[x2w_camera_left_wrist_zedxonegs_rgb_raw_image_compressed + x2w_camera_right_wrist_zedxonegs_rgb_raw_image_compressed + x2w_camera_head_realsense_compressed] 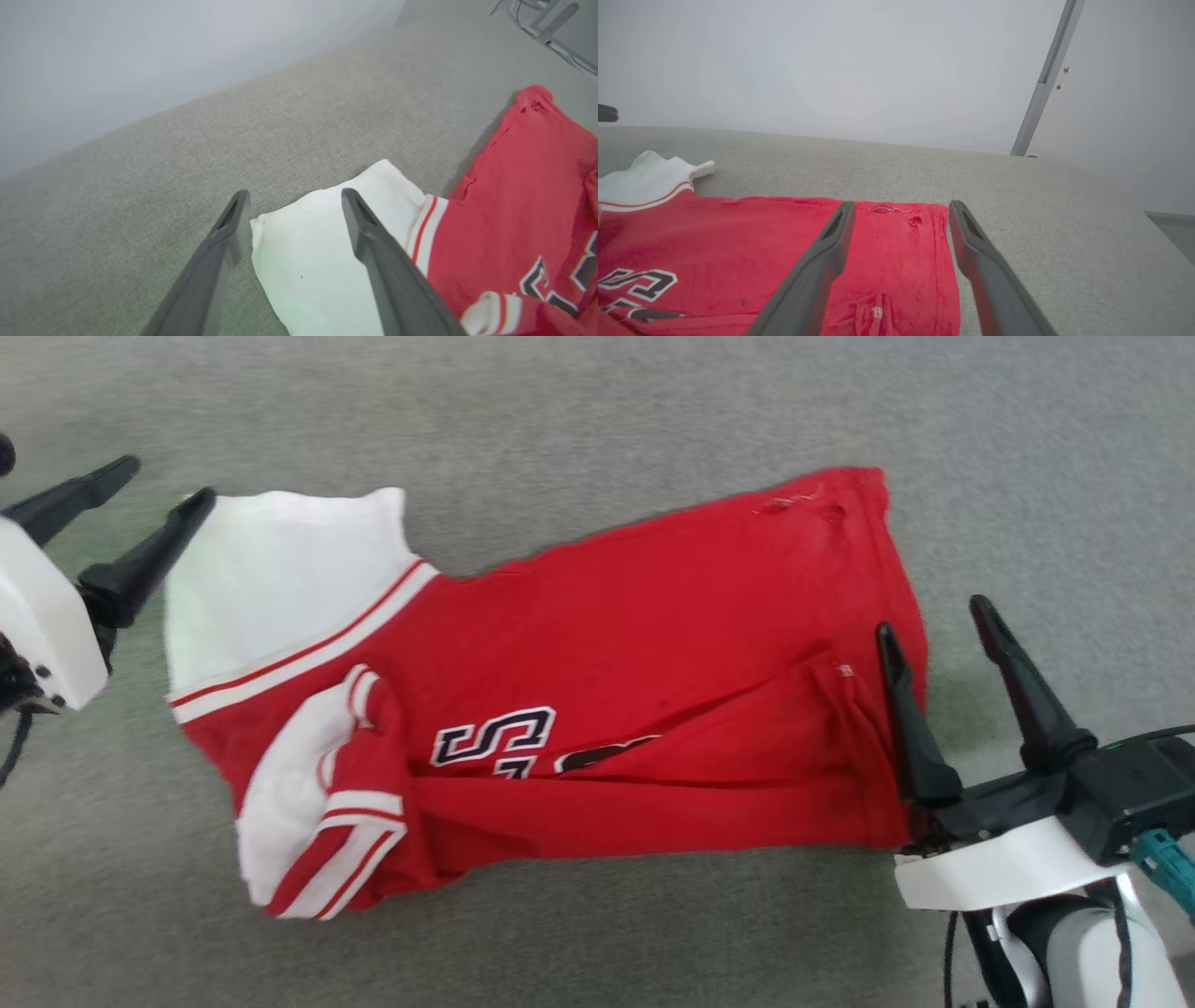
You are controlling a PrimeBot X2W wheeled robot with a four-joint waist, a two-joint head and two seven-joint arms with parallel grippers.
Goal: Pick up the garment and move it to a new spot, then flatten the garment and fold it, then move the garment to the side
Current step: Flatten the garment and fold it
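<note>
At the left edge of the frame, the left pincer hangs with its fingers apart, over the white end of the garment. At lower right, the right pincer is also spread, straddling the red end. The garment lies partly folded across the middle of the grey surface. Pinching only one layer could drag the fold askew.

Head view looks steeply down; 2 low wrist views share the garment.
</note>
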